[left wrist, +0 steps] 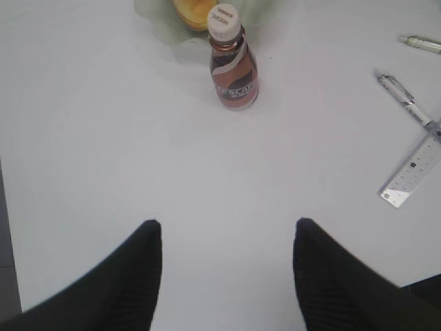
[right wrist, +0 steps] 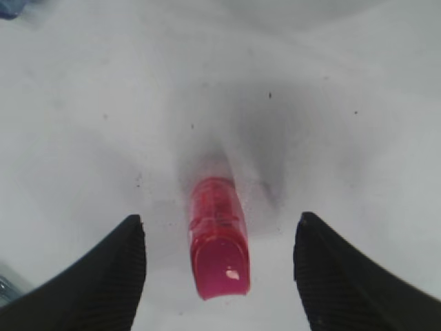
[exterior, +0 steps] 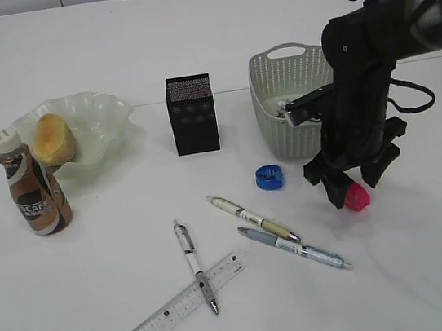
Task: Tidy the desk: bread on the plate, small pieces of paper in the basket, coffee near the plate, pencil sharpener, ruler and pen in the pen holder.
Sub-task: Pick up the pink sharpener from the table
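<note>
Nearest to me on the desk [exterior: 97, 282] lies the ruler [exterior: 183, 304], flat and see-through. A grey pen [exterior: 196, 266] lies across its right part. To the right are two more pens: a blue one [exterior: 295, 248] near me and a pale green one [exterior: 253, 218] just behind it.

My left gripper [left wrist: 227, 276] hangs over bare desk with its jaws apart and nothing between them.

On the right, my right gripper [exterior: 351, 184] is down low over a pink sharpener [exterior: 356, 197]. In the right wrist view the pink sharpener sits on the desk between the two black fingers [right wrist: 110, 276], and I see a gap on each side, so the jaws are apart and not squeezing it.

A little to the left of it lies a blue sharpener [exterior: 269, 177].

Far on the left stands the coffee [exterior: 33, 185], upright, just beside the plate [exterior: 107, 116]. The bread [exterior: 52, 138] lies on the plate.

In the middle stands the black pen holder [exterior: 192, 113]. To its right is the basket [exterior: 278, 100], with something white inside that I cannot make out.
</note>
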